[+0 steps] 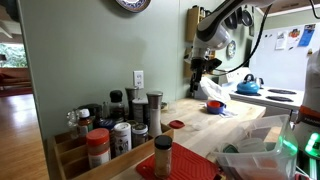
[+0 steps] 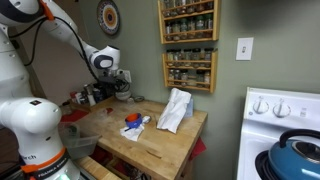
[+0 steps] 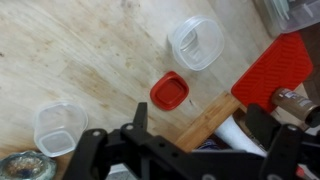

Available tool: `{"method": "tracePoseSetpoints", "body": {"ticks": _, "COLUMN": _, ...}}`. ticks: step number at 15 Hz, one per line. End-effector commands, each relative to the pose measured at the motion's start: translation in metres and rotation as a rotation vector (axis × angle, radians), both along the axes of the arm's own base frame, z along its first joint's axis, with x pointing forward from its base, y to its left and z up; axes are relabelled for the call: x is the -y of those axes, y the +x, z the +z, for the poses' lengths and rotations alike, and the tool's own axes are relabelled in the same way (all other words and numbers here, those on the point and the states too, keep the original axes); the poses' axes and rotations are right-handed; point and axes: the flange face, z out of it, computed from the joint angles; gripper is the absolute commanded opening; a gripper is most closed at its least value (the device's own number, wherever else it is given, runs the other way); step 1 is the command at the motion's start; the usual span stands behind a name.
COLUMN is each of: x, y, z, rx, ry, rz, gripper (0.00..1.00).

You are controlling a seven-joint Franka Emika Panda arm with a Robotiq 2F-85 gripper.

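Gripper: we are seeing the gripper point(image 3: 198, 138) hovering above the table point(image 3: 90, 50), clear of everything on it.
Fingers: the two dark fingers point(image 3: 135, 128) are standing spread as wide as they go, and they are holding nothing.
Lid: the red lid point(image 3: 169, 91) is lying flat on the bare wood, just ahead of the fingers in the wrist view and touching neither of them.
Tub: a clear tub point(image 3: 196, 42) is sitting beyond the lid, near it but apart.
Second tub: the second tub point(image 3: 55, 125) is resting off to the side, well apart from the lid.
Mat: a red mat point(image 3: 272, 68) is lying at the wrist view's edge, with a bottle point(image 3: 295, 102) showing at its lower border.
Arm: in an exterior view the arm point(image 2: 60, 35) is bending down over the table's far corner.
Cloth: a white cloth point(image 2: 175, 110) is lying crumpled on the wood, well apart from the gripper.
Kettle: we are noticing a blue kettle point(image 2: 295, 155) sitting on the stove point(image 2: 270, 105).
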Motion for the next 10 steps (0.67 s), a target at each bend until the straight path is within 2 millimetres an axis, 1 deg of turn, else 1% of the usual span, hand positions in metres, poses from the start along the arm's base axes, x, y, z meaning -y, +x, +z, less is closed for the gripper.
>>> {"method": "tracePoseSetpoints", "body": {"ticks": 1, "x": -0.021, "y": -0.009, "z": -0.019, "rx": -0.063, "ry": -0.018, "rz": -0.013, "gripper": 1.0}}
{"method": "tracePoseSetpoints", "body": {"ticks": 3, "x": -0.023, "y": -0.012, "z": -0.03, "rx": -0.071, "ry": -0.047, "rz": -0.022, "gripper": 1.0}}
{"method": "tracePoseSetpoints", "body": {"ticks": 6, "x": -0.023, "y": -0.017, "z": -0.047, "rx": -0.094, "ry": -0.049, "rz": 0.003, "gripper": 1.0}}
{"method": "tracePoseSetpoints", "body": {"ticks": 9, "x": -0.02, "y": -0.018, "z": -0.061, "rx": -0.121, "ry": -0.067, "rz": 0.001, "gripper": 1.0}}
{"method": "tracePoseSetpoints", "body": {"ticks": 10, "x": -0.019, "y": -0.017, "z": -0.065, "rx": -0.119, "ry": -0.068, "rz": -0.027, "gripper": 1.0}}
